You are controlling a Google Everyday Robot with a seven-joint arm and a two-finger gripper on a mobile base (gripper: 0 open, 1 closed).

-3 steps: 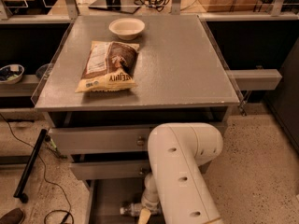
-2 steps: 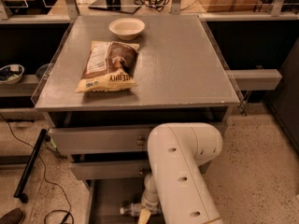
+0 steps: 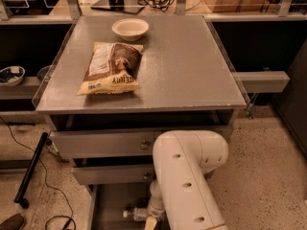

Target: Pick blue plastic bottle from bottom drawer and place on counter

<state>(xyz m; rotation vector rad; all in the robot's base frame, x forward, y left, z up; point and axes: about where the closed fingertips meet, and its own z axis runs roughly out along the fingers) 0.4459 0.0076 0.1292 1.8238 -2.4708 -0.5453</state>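
The blue plastic bottle (image 3: 135,215) lies on its side on the grey floor of the open bottom drawer (image 3: 112,200), white cap pointing left. My white arm reaches down into that drawer from the right and hides the drawer's right half. My gripper (image 3: 150,221) is at the bottle's right end, at the lower edge of the view, mostly hidden by the arm. The counter (image 3: 192,71) is the speckled-grey top above the drawers.
A yellow-brown snack bag (image 3: 111,70) and a white bowl (image 3: 130,28) sit on the counter's left and back. Two knobbed drawers (image 3: 110,145) stand slightly open above the bottom one. A black pole (image 3: 31,169) and cable lie on the floor at left. A side shelf holds a bowl (image 3: 10,74).
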